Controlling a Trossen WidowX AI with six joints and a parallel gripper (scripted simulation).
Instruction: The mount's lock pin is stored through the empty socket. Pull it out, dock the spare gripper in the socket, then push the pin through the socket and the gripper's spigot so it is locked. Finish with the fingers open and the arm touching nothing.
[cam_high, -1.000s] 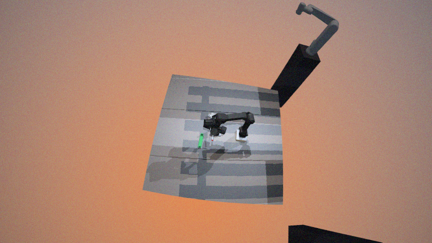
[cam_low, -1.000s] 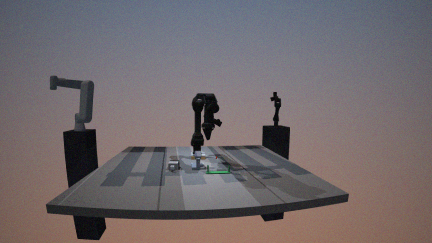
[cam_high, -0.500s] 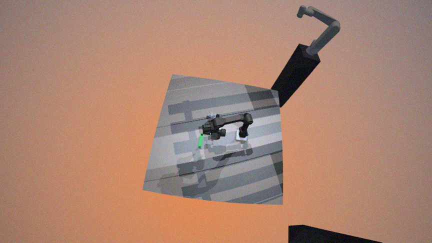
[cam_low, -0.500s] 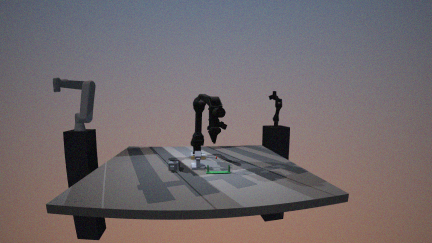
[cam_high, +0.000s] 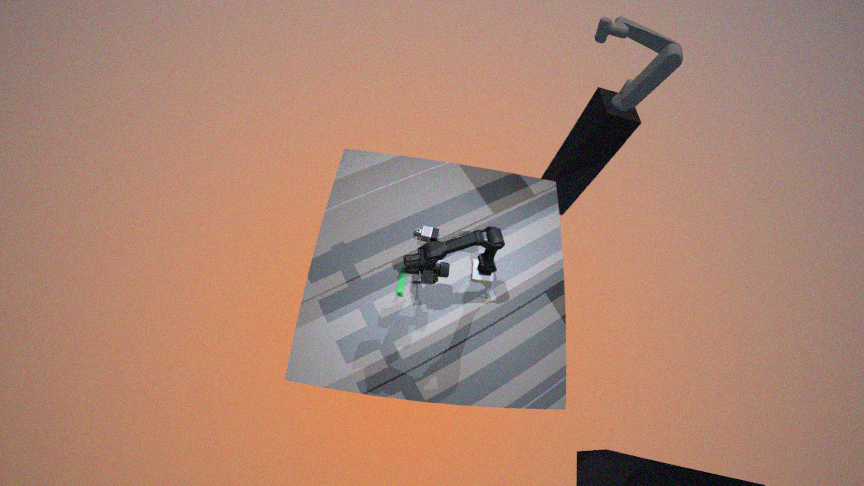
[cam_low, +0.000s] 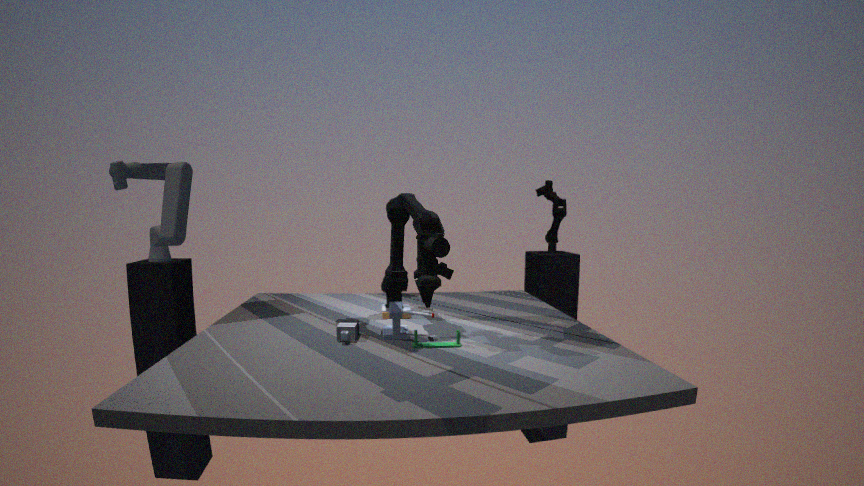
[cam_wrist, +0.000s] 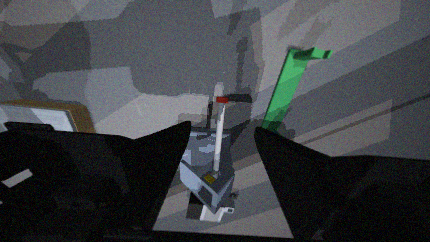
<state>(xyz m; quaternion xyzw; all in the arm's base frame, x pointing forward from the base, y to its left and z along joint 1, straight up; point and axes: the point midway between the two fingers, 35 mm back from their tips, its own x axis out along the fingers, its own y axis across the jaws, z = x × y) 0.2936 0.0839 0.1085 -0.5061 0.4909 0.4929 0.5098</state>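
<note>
The black arm bends over the middle of the grey striped table, and its gripper points straight down above the mount. In the wrist view the two dark fingers stand well apart, spread to a middling width, with nothing between them but open air. They touch nothing: the mount and its pin lie below, framed in the gap.

The lock pin is a pale, thin rod with a red band near its far end. It runs through the grey socket block of the mount and sticks out beyond it. Whether it is fully seated cannot be told from these views.

A green bracket lies on the table just beside the mount, on the right in the wrist view. The spare gripper, a small grey box, sits on the table apart from the mount, untouched. In the top view it lies near the arm's forearm. The arm's white base plate shows beside its foot.
</note>
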